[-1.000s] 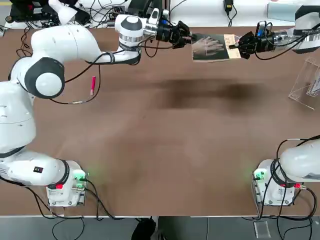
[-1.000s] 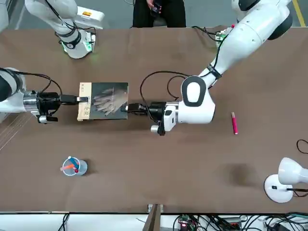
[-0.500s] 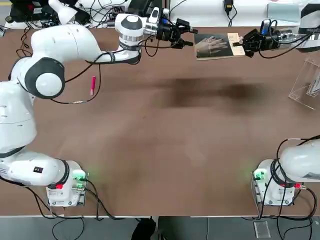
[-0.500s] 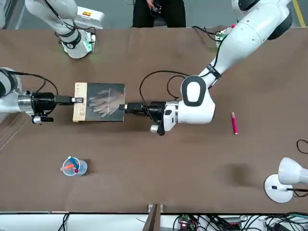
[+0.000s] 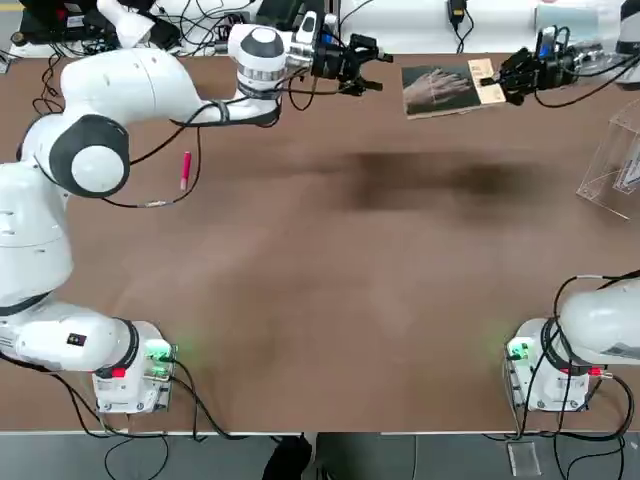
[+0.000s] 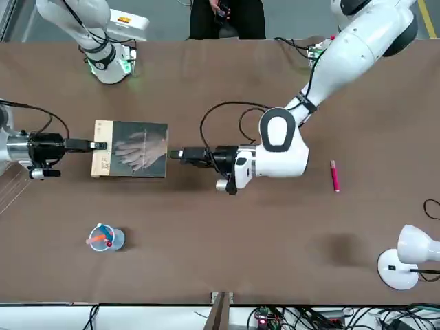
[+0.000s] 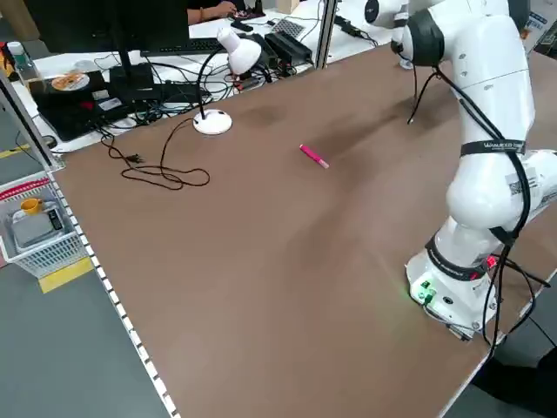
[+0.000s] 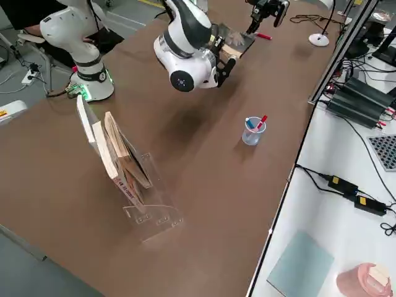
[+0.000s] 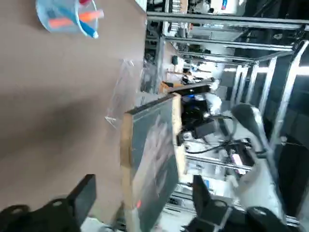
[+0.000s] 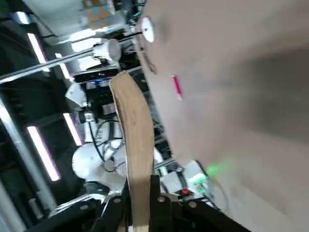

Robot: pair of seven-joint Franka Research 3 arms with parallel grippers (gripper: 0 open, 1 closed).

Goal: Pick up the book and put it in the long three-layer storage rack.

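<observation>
Dark grey with a pale hand printed on its cover and a tan strip along one edge, the book (image 5: pixel 452 89) hangs flat above the far side of the desk (image 5: pixel 330 290), carried by its tan edge alone. It looks thin and light, stiff enough to stay level when pinched at one side, though a hold that far from the middle could let it sag or twist; the cover seems smooth, so a firm pinch well in from the edge would be safer.

Right gripper (image 6: pixel 95 145) has its jaws clamped on that tan strip, and the right wrist view shows the pale edge of the book standing between its fingers (image 10: pixel 153 193). Left gripper (image 6: pixel 175 155) sits just beside the book's opposite, dark edge without touching it, jaws spread apart and empty; in the left wrist view the book floats clear between the two black fingers (image 9: pixel 83 198).

Off toward the robot's right stands the clear rack (image 8: pixel 133 179), well apart from the book, with several flat items already leaning in its slots. A cup of pens (image 6: pixel 103 238) and a red pen (image 6: pixel 335 176) lie elsewhere on the desk.
</observation>
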